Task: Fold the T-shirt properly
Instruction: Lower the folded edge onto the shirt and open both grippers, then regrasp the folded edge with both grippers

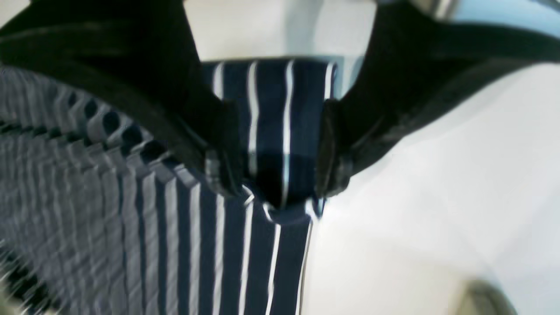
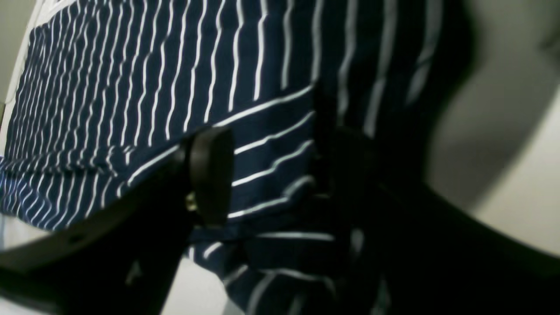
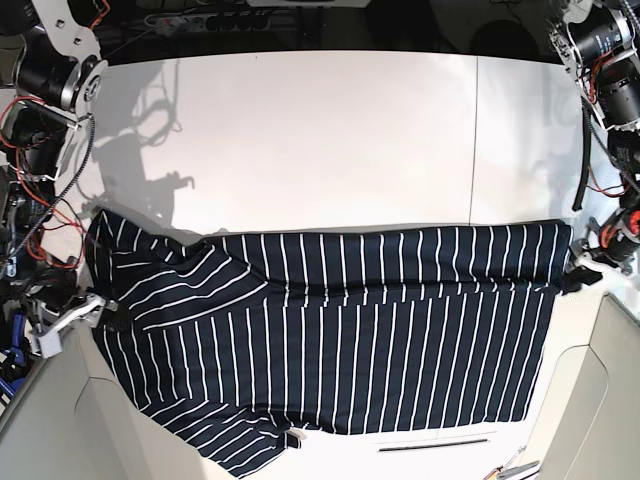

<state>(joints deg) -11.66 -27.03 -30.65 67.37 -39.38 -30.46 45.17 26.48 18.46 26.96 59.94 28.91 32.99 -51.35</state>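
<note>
The left gripper (image 1: 280, 153) stands parted, its jaws empty, above the striped T-shirt (image 1: 210, 245) at the shirt's edge. The right gripper (image 2: 280, 175) is likewise spread and empty above the shirt. Between both, the shirt lies across the white bench (image 3: 330, 140).

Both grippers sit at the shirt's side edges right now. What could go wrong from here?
The left gripper has empty, parted jaws above the cloth; brushing it might drag the T-shirt fold open. The right gripper likewise hovers above fabric. The bunched sleeve may leave the fold uneven.
</note>
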